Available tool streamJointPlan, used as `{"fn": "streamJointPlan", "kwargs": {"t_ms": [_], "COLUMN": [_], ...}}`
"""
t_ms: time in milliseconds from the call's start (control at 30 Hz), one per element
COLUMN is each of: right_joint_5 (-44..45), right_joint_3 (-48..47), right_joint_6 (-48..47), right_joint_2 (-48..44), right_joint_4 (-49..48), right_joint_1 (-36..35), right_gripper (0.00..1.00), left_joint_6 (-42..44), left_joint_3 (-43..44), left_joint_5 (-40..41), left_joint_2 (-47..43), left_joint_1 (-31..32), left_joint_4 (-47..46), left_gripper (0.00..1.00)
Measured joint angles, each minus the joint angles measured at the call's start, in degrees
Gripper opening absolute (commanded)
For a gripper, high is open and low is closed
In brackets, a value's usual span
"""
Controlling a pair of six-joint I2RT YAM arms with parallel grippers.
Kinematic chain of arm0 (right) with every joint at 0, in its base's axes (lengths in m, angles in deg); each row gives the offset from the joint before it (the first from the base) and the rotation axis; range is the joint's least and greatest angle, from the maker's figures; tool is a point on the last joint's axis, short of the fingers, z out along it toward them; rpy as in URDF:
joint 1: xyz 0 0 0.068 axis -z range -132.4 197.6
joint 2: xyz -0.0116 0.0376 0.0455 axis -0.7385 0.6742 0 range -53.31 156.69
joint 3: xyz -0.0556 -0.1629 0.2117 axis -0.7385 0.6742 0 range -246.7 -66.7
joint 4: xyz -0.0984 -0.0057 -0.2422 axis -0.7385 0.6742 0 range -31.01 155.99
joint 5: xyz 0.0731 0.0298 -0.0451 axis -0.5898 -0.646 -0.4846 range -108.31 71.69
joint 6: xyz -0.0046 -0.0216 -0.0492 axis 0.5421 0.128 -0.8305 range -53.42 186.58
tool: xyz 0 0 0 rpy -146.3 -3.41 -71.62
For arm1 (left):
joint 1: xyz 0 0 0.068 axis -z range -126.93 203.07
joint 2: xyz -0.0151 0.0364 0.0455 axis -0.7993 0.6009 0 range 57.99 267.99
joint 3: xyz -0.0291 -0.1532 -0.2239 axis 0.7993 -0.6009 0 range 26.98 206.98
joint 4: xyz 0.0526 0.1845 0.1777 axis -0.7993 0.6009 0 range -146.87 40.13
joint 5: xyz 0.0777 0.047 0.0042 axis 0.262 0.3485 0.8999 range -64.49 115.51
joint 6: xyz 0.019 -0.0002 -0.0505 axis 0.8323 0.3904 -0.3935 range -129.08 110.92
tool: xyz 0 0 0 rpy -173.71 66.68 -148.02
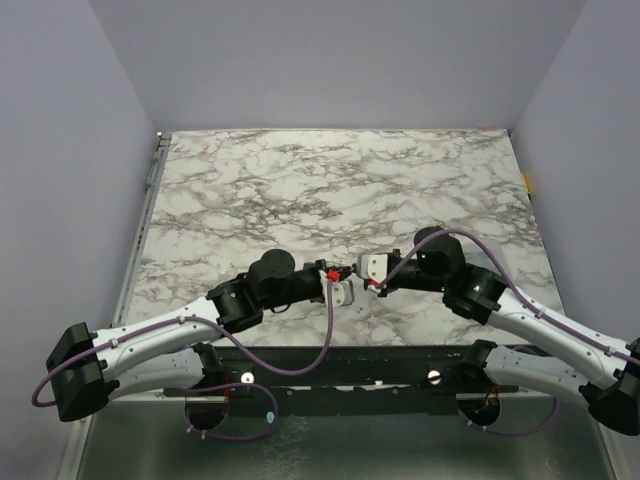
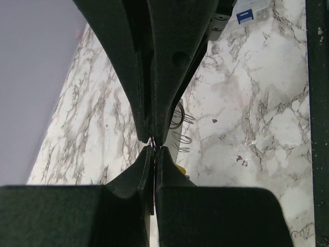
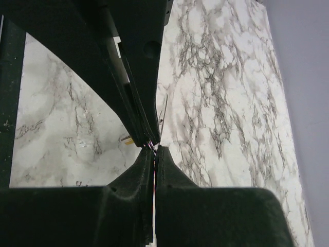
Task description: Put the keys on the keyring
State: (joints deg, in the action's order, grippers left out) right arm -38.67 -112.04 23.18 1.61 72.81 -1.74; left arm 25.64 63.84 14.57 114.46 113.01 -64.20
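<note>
Left gripper is closed tight; what it pinches, if anything, I cannot tell. Key: only a yellow sliver shows, just right of the left fingers, its axis unreadable. Ring is a grey arc beside the meeting tips, partly hidden. Right gripper is closed too, tip to tip with the left

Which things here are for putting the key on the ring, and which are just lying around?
For the job: thin grey metal ring; tiny key with a yellow head; left tool; right tool.
Just lying about: clear plastic box with a blue label; white-and-grey marble table.
</note>
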Motion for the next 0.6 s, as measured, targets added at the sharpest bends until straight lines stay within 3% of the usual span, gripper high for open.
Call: {"fn": "streamJointPlan", "kwargs": {"t_ms": [367, 600], "right_joint_5": [-0.4, -0.7], "right_joint_3": [14.4, 17.3], "right_joint_6": [1.4, 1.4], "right_joint_2": [-8.1, -10.4], "right_joint_4": [-18.5, -22.3], "right_joint_1": [-0.1, -0.1], "right_gripper": [0.01, 0.01], "left_joint_6": [-0.9, -1.5], "left_joint_3": [-3.0, -3.3], "left_joint_5": [-1.8, -3.0], "left_joint_2": [-0.7, -0.5], "left_joint_1": [0.0, 0.1], "left_joint_4": [-4.7, -6.0], "left_gripper": [0.00, 0.00]}}
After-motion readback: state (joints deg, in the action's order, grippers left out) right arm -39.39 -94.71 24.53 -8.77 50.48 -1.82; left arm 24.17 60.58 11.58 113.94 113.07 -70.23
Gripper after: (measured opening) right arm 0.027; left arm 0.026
